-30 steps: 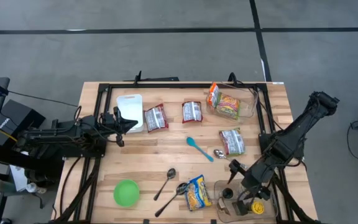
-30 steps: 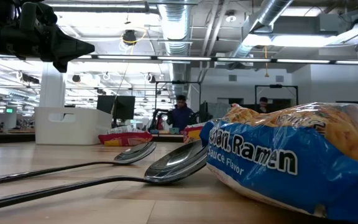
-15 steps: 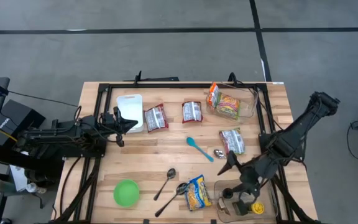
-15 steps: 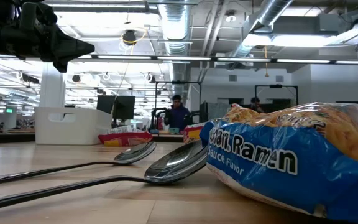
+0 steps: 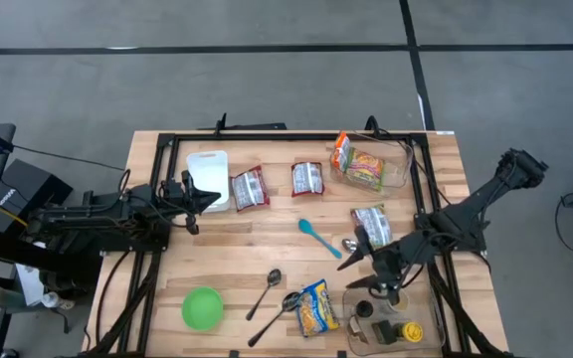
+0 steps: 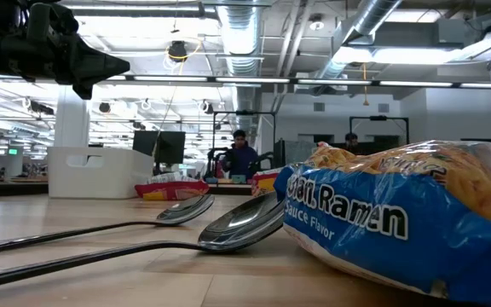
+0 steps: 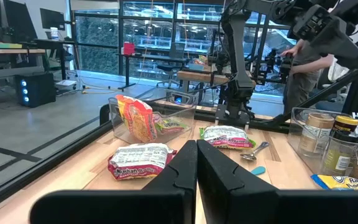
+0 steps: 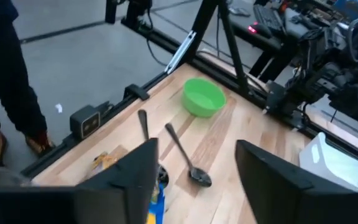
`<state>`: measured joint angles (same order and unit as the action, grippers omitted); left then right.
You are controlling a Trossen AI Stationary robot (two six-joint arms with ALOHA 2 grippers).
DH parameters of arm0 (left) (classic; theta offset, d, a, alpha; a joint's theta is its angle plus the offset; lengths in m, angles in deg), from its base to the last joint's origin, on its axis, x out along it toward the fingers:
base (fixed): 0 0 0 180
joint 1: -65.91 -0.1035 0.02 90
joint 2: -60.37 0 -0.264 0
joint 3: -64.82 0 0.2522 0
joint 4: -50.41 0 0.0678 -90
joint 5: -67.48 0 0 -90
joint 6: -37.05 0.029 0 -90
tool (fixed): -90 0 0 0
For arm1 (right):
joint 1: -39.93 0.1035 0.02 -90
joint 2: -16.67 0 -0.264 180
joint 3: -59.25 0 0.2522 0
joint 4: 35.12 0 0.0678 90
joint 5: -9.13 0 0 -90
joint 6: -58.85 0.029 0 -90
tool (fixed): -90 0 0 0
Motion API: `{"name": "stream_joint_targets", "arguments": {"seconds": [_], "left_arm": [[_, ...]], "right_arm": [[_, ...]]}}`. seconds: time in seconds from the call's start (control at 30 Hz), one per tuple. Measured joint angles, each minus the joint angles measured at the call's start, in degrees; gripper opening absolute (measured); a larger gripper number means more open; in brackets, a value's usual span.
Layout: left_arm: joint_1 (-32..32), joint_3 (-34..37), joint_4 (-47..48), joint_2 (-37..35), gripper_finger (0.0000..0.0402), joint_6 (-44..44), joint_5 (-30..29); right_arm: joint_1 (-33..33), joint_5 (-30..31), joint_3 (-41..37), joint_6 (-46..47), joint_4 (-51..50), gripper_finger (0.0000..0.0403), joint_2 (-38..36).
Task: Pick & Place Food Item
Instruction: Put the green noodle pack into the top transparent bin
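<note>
Two arms: one is at work, one is parked at the counter's [image 5: 267, 244] left edge.
Right gripper [image 5: 371, 261]: it is held above the counter's right half, with the silver-green food packet [image 5: 372, 225] just beside it; its fingers are seen about half open in the right wrist view, with nothing between them.
Left gripper [image 7: 196, 163]: it is pressed together, empty, and pointed across the counter from near the white tray [image 5: 208, 166].
Likely target: the silver-green packet is judged the nearest food item, lying flat with a spoon [image 5: 355, 247] just beside it.
Other food: two red-and-silver packets [image 5: 250, 188] are spread along the far side; a ramen packet [image 5: 315, 306] is lying near the front edge.
Handling: a light, soft, crinkly pouch is expected; the film is probably slick, and the contents may shift when squeezed.
Where to grip: a pinch across the narrow width, near the middle, is judged safest; an end seam is likely to let the pouch swing.
Risk: the neighbouring spoon could be clipped on the descent.
Placement: the green bowl [image 5: 202, 307] and the clear container [image 5: 394, 171] are both seen; which is meant cannot be told.
</note>
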<state>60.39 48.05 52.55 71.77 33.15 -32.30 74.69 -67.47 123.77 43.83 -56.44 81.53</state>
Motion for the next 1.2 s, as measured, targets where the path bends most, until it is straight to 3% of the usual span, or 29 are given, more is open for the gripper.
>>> {"name": "stream_joint_targets", "arguments": {"seconds": [0.27,0.5,0.7,0.97,1.2], "left_arm": [[-0.02,0.00,0.00,0.02,0.0003,0.02,-0.02],[-0.02,0.00,0.00,0.01,0.0003,0.02,0.00],[-0.02,0.00,0.00,0.02,0.0003,0.02,0.00],[-0.02,0.00,0.00,0.00,0.0003,0.01,-0.02],[-0.01,0.00,0.00,0.01,0.0003,0.01,-0.02]], "right_arm": [[-2.23,-1.02,0.00,2.05,1.97,0.0081,0.04],[-3.12,-1.38,0.00,2.16,3.36,0.0009,0.07],[-3.34,-1.38,0.00,2.71,3.60,0.0011,0.07],[-3.45,-1.38,0.00,14.71,3.70,0.0014,0.09],[-4.45,-1.40,0.00,15.56,3.74,0.0014,0.09]]}}
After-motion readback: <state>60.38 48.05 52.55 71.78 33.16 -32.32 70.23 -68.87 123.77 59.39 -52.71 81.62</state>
